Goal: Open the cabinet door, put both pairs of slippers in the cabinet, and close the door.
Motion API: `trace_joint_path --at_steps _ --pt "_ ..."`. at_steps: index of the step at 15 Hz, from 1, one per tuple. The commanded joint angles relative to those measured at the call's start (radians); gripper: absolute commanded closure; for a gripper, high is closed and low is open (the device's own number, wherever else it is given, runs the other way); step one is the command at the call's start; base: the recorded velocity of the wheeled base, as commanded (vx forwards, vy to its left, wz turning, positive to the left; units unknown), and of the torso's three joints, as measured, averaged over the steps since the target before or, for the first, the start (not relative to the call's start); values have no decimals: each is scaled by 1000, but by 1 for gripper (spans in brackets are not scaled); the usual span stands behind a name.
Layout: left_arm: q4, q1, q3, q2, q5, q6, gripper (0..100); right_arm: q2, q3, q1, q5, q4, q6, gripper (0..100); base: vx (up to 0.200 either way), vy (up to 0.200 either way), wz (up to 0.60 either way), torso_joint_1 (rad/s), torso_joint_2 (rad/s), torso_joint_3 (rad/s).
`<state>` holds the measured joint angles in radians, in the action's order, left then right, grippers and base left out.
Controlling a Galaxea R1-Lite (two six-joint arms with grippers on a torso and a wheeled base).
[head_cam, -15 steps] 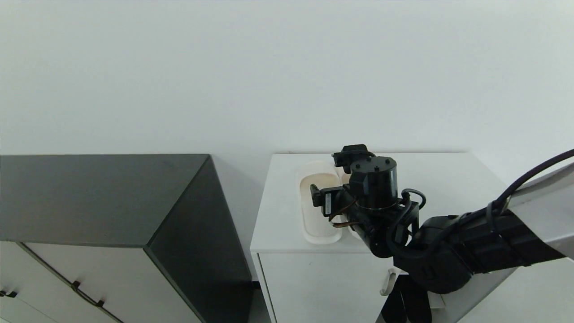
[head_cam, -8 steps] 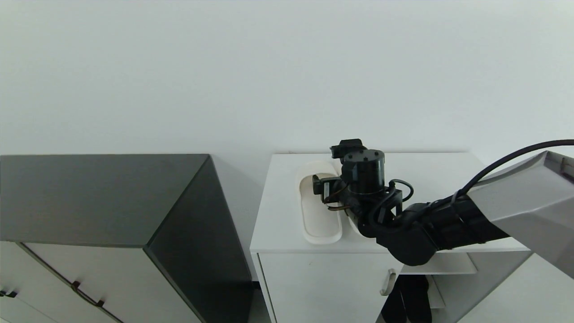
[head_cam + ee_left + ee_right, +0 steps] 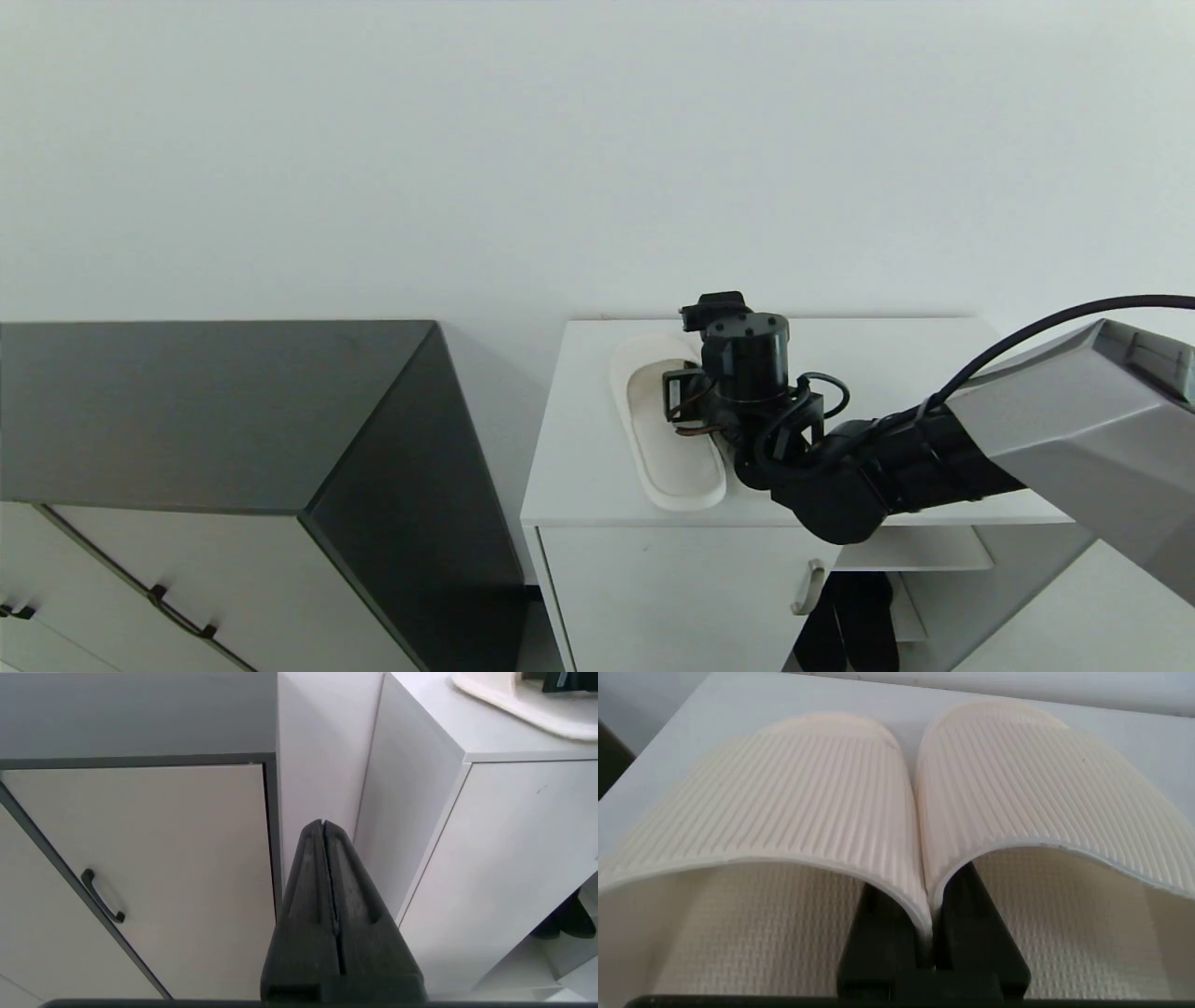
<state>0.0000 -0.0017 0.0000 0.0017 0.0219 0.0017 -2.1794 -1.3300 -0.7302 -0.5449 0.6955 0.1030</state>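
A pair of cream slippers (image 3: 667, 439) lies side by side on top of the white cabinet (image 3: 896, 364). My right gripper (image 3: 693, 411) is pushed in from the heel side, one finger under each ribbed strap. In the right wrist view the gripper (image 3: 929, 943) is shut on the slippers' two inner strap walls, between the left slipper (image 3: 785, 793) and the right slipper (image 3: 1046, 784). A dark pair (image 3: 854, 625) sits low in the cabinet's open right side. My left gripper (image 3: 324, 887) is shut on nothing, low before the gap between the two cabinets.
A dark-topped cabinet (image 3: 215, 411) with pale doors and black handles (image 3: 103, 896) stands to the left of the white one. The white cabinet's left door carries a handle (image 3: 810, 585), and a shelf (image 3: 920, 551) shows in its open right side. A plain wall rises behind.
My right arm has moved forward and down over the cabinet top, driving the gripper deeper into the slippers. The left slipper's heel has swung slightly to the right.
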Motion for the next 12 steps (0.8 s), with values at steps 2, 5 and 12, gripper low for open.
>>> trace_joint_path --at_steps 2,5,12 --pt "0 0 0 0 0 0 100 55 11 -17 0 -4 -8 100 0 0 0 0 0 0" --pt "0 0 0 0 0 0 100 196 103 -66 6 -47 -8 100 0 0 0 0 0 0" --pt "0 0 0 0 -2 3 100 463 537 -146 48 45 -5 100 0 0 0 0 0 0"
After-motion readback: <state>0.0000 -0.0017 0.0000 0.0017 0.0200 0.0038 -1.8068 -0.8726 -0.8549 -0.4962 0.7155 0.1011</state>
